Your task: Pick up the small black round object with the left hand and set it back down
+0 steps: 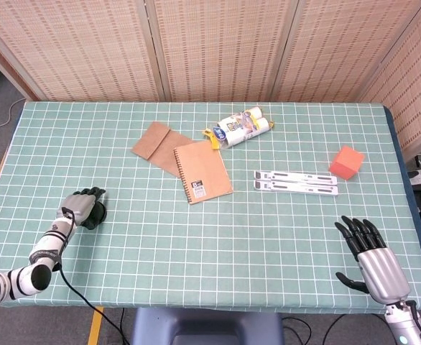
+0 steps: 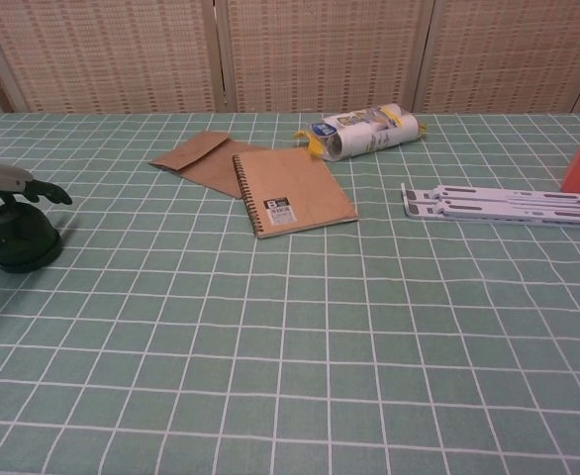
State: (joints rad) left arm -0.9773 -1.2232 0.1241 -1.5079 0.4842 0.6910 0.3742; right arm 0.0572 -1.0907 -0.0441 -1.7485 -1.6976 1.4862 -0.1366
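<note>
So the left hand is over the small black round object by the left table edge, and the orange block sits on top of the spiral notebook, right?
Not quite. The orange block sits by itself on the table near the right edge, well apart from the spiral notebook, as the head view shows. The rest holds: the left hand is over the small black round object near the left edge.

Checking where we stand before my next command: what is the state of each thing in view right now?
black round object: on the table, upright.
left hand: over the object, fingers spread; contact unclear.
right hand: empty, fingers apart, near table edge.
notebook: closed, flat, overlapping the envelope.
brown envelope: flat, partly under notebook.
wrapped rolls: lying on side.
white folding stand: folded flat.
orange block: resting alone.
</note>
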